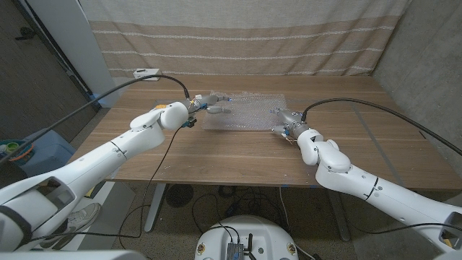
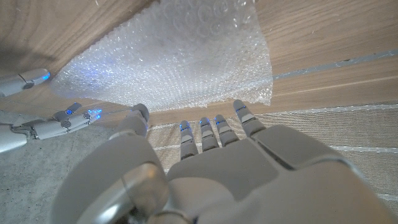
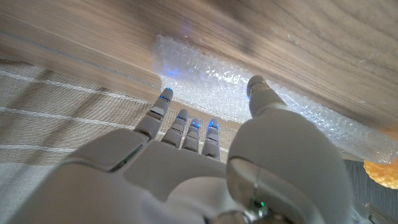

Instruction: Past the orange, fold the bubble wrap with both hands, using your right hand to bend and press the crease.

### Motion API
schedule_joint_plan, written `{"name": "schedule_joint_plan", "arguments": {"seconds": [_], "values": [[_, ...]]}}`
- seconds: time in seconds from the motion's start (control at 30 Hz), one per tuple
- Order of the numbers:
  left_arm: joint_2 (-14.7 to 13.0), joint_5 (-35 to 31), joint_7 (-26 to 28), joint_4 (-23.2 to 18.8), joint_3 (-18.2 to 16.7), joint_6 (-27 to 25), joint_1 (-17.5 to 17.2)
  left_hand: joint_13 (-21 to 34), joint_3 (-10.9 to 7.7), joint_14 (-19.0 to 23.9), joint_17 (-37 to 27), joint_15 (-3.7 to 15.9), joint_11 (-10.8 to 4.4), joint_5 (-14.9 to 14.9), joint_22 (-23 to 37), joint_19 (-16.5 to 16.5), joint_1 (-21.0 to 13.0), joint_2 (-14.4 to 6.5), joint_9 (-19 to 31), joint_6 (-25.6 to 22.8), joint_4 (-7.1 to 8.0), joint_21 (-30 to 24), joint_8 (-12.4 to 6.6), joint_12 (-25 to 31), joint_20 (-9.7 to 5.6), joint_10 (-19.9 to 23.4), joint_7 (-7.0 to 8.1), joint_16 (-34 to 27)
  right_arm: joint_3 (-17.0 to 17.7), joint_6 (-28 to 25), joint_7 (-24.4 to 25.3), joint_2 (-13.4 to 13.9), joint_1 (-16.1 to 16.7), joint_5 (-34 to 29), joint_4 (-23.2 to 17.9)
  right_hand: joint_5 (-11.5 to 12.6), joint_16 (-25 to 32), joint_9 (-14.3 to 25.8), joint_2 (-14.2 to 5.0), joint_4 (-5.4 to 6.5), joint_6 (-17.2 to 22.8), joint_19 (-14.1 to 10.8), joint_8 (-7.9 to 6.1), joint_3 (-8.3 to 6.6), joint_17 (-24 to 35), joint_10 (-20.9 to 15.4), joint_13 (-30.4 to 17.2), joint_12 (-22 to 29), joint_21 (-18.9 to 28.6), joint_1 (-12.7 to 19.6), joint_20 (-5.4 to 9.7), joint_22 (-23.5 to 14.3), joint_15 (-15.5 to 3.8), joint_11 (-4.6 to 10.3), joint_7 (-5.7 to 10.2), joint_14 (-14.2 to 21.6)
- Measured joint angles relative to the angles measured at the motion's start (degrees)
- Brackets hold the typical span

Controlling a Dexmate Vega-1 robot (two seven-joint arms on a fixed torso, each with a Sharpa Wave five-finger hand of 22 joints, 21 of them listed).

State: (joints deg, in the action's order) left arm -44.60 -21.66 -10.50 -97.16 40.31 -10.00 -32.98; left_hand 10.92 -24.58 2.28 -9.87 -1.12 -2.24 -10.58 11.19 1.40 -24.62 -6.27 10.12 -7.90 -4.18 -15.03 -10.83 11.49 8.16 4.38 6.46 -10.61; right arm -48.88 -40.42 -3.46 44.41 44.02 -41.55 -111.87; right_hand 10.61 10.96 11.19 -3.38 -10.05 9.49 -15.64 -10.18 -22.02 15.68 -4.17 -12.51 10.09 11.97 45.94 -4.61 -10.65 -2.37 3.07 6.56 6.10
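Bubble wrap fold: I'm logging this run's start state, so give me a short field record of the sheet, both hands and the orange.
sheet: bubble wrap lying spread out on the wooden table, not yet folded
left hand: left hand at the sheet's left edge, fingers apart, holding nothing
right hand: right hand at the sheet's right edge, fingers apart, holding nothing
orange: orange at the right wrist view's edge, beside the sheet; contact cannot be told
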Motion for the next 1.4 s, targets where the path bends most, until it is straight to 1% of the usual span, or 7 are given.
{"name": "schedule_joint_plan", "arguments": {"seconds": [0.47, 0.73, 0.93, 1.1, 1.3, 1.37, 1.4], "values": [[2.6, 1.3, -0.7, 6.7, 2.3, 0.9, 3.0, 0.0, 0.32, 2.1, 0.0, -0.33, 0.59, 0.0, 0.0, 2.1, 1.2, 0.0, 0.0, -1.7, -0.2, 0.0, 0.0, 0.9, 2.71, 3.2, -0.1, 0.0, -1.9, -1.7, 0.6, -2.3, -1.0, -4.5, 5.3, 0.0, 0.3, 0.0, -0.1, -0.74, 0.2, -0.5, -0.64, -0.98, -0.5, -0.5, 0.1, 0.7, 0.0, 2.8, 0.52, 0.0, 0.03, 0.53, 0.22, 0.0], [4.3, 3.0, -2.3, 11.4, 4.0, 2.7, 5.0, 0.0, 0.32, 2.1, 0.0, -0.28, 0.78, 0.0, 0.0, 2.1, 1.8, -0.6, 0.0, -1.2, -0.2, 0.0, 0.27, 0.9, 2.7, 3.0, 0.32, 0.0, -2.3, 0.0, 3.2, -3.6, -1.4, -4.8, 8.8, 0.5, 1.5, -0.3, -0.4, -0.44, 3.2, -2.7, -1.53, -2.22, -1.1, -3.0, 0.3, 1.8, 0.9, 6.0, 1.85, 0.0, 0.08, 1.32, 0.65, 2.6], [5.4, 3.8, -3.0, 14.8, 5.1, 3.7, 6.3, 0.0, 0.18, 2.2, -0.2, 0.66, 0.63, 0.2, -0.1, 2.3, 2.8, -1.0, 0.0, -2.0, -0.07, -0.2, 0.22, 0.9, 2.48, 3.5, -0.86, 0.0, -2.4, 2.3, 6.1, -4.3, -1.6, -4.4, 10.6, 0.6, 3.2, -0.3, -1.44, -0.07, 6.5, -5.4, -2.38, -2.59, -1.1, -6.7, 0.4, 2.9, 1.7, 7.8, 2.92, 0.0, 0.17, 1.4, 0.89, 6.1], [6.1, 5.3, -4.2, 17.1, 5.9, 5.5, 7.3, 0.0, -0.33, 3.0, 0.0, 1.46, 0.3, 0.2, -0.2, 2.6, 4.2, -2.4, 0.0, -4.2, 0.77, -0.1, -0.23, 1.0, 2.28, 4.9, -5.96, 0.0, -2.7, 4.6, 9.7, -5.4, -1.9, -4.2, 14.0, -0.3, 7.0, -0.3, -3.45, 0.61, 15.2, -9.6, -4.5, -2.41, -0.3, -14.0, 0.5, 4.6, 3.2, 10.1, 4.04, -0.1, 0.01, 2.41, 1.79, 13.1], [6.6, 6.0, -5.1, 19.0, 6.7, 6.5, 8.0, 0.0, -0.56, 3.7, 0.0, 2.18, 0.27, 0.2, -0.2, 3.3, 4.9, -3.1, 0.0, -5.3, 1.47, -0.2, -0.23, 1.3, 1.61, 5.5, -7.07, 0.0, -2.8, 7.6, 15.7, -6.5, -2.0, -4.4, 16.6, -0.8, 14.0, -0.8, -4.2, 1.48, 36.7, -14.8, -9.31, -0.06, 2.3, -31.2, 0.8, 8.7, 6.0, 10.6, 5.48, -0.6, -0.4, 1.97, -0.32, 24.4], [6.7, 6.0, -5.1, 19.4, 7.0, 6.5, 8.2, 0.0, -0.56, 3.7, 0.0, 2.18, 0.18, 0.2, -0.2, 3.4, 4.9, -3.1, 0.0, -5.7, 1.47, -0.2, -0.23, 1.3, 1.51, 5.6, -6.75, 0.0, -2.8, 8.8, 18.1, -6.5, -2.0, -4.8, 16.6, -0.8, 14.7, -0.7, -5.26, 1.46, 40.7, -15.4, -10.44, 0.04, 2.3, -34.3, 0.8, 9.4, 6.5, 10.8, 5.94, -0.7, -0.53, 1.81, -1.09, 26.0], [6.8, 6.4, -5.6, 19.5, 7.0, 7.2, 8.3, 0.0, -0.56, 3.7, 0.0, 2.18, 0.18, 0.2, -0.2, 3.4, 4.9, -3.1, 0.0, -5.8, 1.47, -0.2, -0.23, 1.3, 1.5, 5.6, -6.64, 0.0, -3.1, 9.5, 19.4, -7.3, -2.4, -5.1, 19.2, -0.8, 14.8, -0.6, -5.27, 1.45, 42.0, -15.7, -10.87, 0.04, 2.2, -35.2, 0.8, 9.6, 6.6, 10.8, 6.27, -0.7, -0.68, 1.72, -1.38, 26.6]]}}
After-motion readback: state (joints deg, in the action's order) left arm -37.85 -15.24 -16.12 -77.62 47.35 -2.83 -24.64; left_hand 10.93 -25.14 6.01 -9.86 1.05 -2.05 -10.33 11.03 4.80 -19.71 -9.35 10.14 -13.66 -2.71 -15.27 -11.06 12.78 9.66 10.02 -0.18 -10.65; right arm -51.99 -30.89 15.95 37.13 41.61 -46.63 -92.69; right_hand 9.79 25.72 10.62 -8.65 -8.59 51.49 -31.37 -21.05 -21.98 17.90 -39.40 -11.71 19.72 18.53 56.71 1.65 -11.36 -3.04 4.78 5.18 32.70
